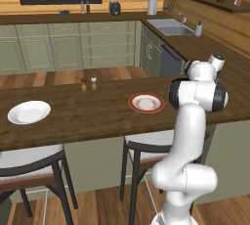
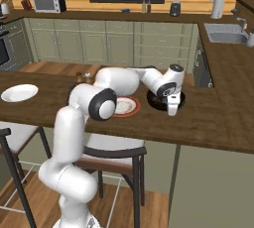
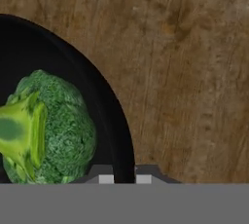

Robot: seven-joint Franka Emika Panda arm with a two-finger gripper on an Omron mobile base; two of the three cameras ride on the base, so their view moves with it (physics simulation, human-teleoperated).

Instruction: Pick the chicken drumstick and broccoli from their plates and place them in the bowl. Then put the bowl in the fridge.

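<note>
With the fingers (image 3: 121, 173) pinched on the black bowl's (image 3: 119, 121) near rim, lift level so the broccoli (image 3: 46, 128) stays inside.

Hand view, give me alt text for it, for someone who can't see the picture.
The end effector is shut on the rim of the black bowl, one fingertip on each side of it. Inside the bowl lies a green broccoli floret, stem facing the camera. Brown wooden counter lies beside the bowl.

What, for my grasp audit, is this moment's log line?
gripper: shut on rim of glossy black round bowl | green bumpy broccoli floret: inside bowl | bowl: on wooden counter
</note>
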